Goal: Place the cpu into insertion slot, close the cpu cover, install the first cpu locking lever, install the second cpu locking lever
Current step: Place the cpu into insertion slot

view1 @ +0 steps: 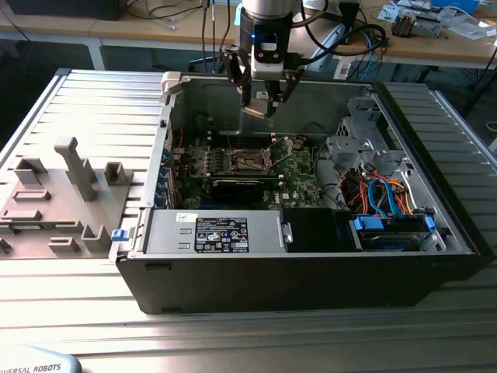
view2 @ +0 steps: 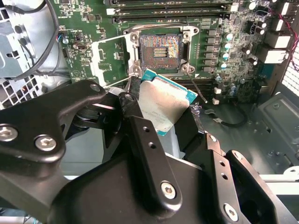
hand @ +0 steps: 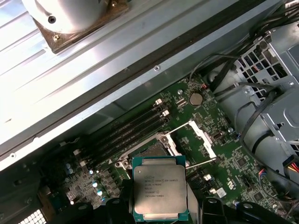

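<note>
In the exterior view I see the gripper (view1: 258, 107) pinching the cpu (view1: 257, 109) over the open computer case (view1: 311, 272) on the tabletop (view1: 233, 334). It hangs near the case's far wall, above the motherboard (view1: 295, 172). In the second wrist view the insertion slot (view2: 159, 49) lies open with its contacts exposed, and the cpu cover (view2: 96, 63) is swung aside. In the first wrist view the cpu's edge covers part of the slot.

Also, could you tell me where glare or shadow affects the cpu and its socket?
Second wrist view: the cpu top catches a pale sheen, while the insertion slot is evenly lit. First wrist view: the cpu looks matte, with no glare. Exterior view: the slot sits dim inside the case.
</note>
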`<move>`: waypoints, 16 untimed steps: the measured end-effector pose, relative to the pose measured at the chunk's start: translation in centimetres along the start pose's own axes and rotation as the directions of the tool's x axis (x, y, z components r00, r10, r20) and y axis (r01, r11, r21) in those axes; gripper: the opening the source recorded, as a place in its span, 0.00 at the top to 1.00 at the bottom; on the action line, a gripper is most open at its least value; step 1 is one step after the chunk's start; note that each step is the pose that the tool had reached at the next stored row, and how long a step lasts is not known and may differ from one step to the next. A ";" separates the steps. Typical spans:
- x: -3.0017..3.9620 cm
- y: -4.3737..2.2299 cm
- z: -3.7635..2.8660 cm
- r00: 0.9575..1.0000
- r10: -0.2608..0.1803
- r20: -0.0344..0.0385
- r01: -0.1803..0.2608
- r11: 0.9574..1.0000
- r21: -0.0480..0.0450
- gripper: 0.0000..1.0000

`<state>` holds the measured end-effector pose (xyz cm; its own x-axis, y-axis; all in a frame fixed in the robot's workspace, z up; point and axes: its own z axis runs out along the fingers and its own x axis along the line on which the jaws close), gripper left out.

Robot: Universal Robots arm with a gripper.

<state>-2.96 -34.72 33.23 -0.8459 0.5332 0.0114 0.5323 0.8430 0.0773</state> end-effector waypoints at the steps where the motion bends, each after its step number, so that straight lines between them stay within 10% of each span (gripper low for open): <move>1: 0.00 0.00 0.00 1.000 0.002 0.000 -0.002 1.000 0.000 0.46; 16: 0.00 0.00 0.02 1.000 0.023 0.002 -0.023 1.000 0.000 0.46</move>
<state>-2.96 -34.72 33.21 -0.8336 0.5522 0.0114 0.5513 0.8307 0.0772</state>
